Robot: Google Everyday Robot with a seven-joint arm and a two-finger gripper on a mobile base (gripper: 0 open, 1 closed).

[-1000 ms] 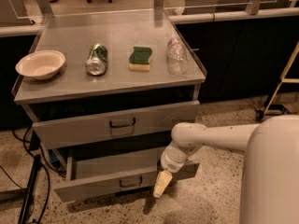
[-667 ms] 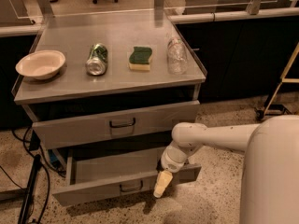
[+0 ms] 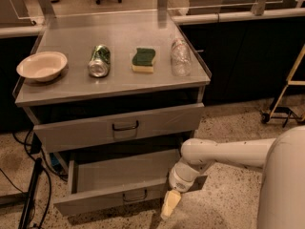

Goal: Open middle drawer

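Observation:
The middle drawer (image 3: 95, 203) is a wide shallow grey metal drawer with a small dark loop handle (image 3: 135, 196). It stands pulled well out of the cabinet, and its inside (image 3: 124, 174) shows bare. My gripper (image 3: 170, 204), cream-coloured and pointing down, is at the drawer's front edge, just right of the handle. My white arm (image 3: 224, 152) reaches in from the right. The drawer above (image 3: 86, 130) has its own dark handle (image 3: 125, 126) and is far less out. A lower drawer is hidden.
On the cabinet top (image 3: 119, 37) are a cream bowl (image 3: 42, 66), a lying can (image 3: 99, 61), a green-and-yellow sponge (image 3: 143, 60) and a lying clear bottle (image 3: 180, 57). Black cables (image 3: 33, 194) hang at the left. A yellow-framed cart (image 3: 286, 94) stands at the right.
The middle drawer has slid a little farther out toward the camera, and my gripper has moved with it.

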